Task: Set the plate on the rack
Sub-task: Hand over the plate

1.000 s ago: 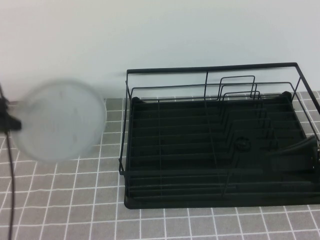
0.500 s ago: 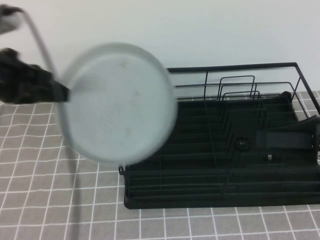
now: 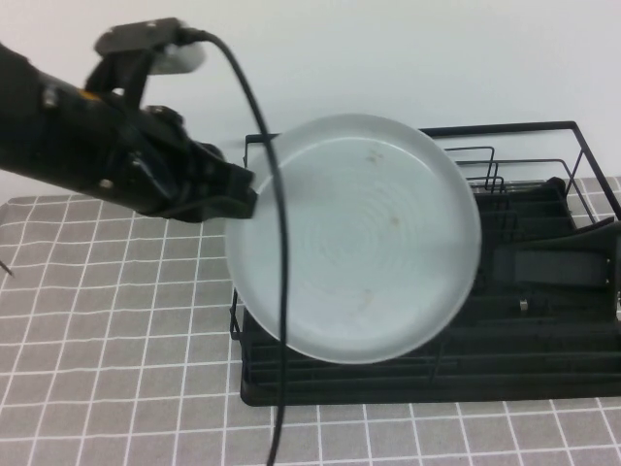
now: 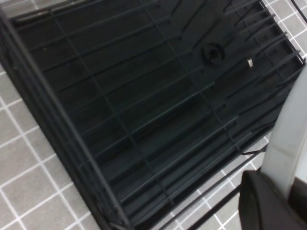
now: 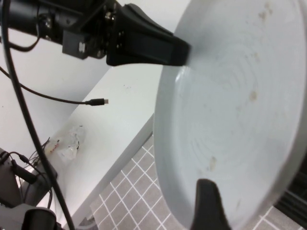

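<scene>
The pale grey-blue plate (image 3: 359,238) hangs in the air over the left and middle of the black wire rack (image 3: 543,330), its face turned toward the camera. My left gripper (image 3: 243,199) is shut on the plate's left rim. In the left wrist view its fingers (image 4: 261,201) clamp the rim (image 4: 288,139) above the rack's tray (image 4: 134,96). My right gripper (image 3: 529,254) is open over the rack's right side, close to the plate's right edge. In the right wrist view one finger (image 5: 208,206) shows in front of the plate's face (image 5: 230,96); the left gripper (image 5: 180,52) grips the far rim.
The rack stands on a grey tiled mat (image 3: 116,340) with a white wall behind. Upright divider loops (image 3: 485,170) rise at the rack's back right. A black cable (image 3: 281,320) hangs from the left arm across the plate's left part.
The left arm has carried the plate from the far left to over the rack. The right gripper has reached further in from the right edge.
</scene>
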Motion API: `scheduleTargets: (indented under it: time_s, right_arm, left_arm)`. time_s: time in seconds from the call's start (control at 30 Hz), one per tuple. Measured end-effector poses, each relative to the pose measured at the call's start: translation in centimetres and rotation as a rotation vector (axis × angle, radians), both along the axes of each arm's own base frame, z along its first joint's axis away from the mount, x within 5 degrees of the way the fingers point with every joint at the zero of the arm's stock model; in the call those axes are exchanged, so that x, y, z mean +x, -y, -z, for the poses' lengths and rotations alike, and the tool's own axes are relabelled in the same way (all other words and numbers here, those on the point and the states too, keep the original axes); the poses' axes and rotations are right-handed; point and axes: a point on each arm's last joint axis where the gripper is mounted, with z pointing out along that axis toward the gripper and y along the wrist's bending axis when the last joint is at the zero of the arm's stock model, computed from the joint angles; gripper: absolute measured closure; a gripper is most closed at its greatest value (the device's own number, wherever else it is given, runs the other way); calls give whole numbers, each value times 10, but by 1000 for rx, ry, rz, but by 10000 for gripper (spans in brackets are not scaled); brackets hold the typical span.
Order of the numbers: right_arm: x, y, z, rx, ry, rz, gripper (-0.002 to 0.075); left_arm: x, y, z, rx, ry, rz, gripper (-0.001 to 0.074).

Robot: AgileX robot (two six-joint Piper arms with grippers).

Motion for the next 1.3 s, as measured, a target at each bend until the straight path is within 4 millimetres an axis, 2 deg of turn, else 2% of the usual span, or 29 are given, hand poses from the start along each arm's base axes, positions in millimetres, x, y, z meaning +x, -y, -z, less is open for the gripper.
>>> scheduleTargets:
  time_s: [0.17,0.27,0.37,0.57,0.63,0.7,0.8,0.9,0.97,1.03,1.13,1.3]
  right_arm:
    - [1,0,0,-3,3,7,293]
    - [2,1,1,-14,4,29,330]
    - [4,2,3,-22,2,45,423]
    - [4,2,2,-16,1,51,726]
    - [4,2,2,-17,1,50,728]
    - [4,2,3,-23,2,47,727]
    - [4,2,3,-36,24,41,728]
    - [4,2,3,-45,41,38,728]
    - [4,2,3,-46,45,37,727]
    - [4,2,4,-61,46,33,728]
    - [5,4,8,-114,64,41,728]
    - [12,10,12,-200,97,121,729]
  left_arm:
    - [-6,13,-1,-14,2,36,735]
    - [-9,19,-1,-23,-1,55,735]
    - [-11,22,-2,-32,4,74,734]
    - [-17,32,-10,-131,37,193,733]
    - [-18,33,-12,-159,40,204,717]
    - [-19,34,-13,-171,42,209,659]
    - [-18,35,-14,-198,41,201,468]
    - [-16,35,-17,-233,50,176,237]
    - [-15,35,-19,-248,61,162,177]
    - [-15,36,-21,-277,64,151,186]
    - [-12,33,-26,-318,73,135,244]
    - [-13,16,-45,-345,120,149,428]
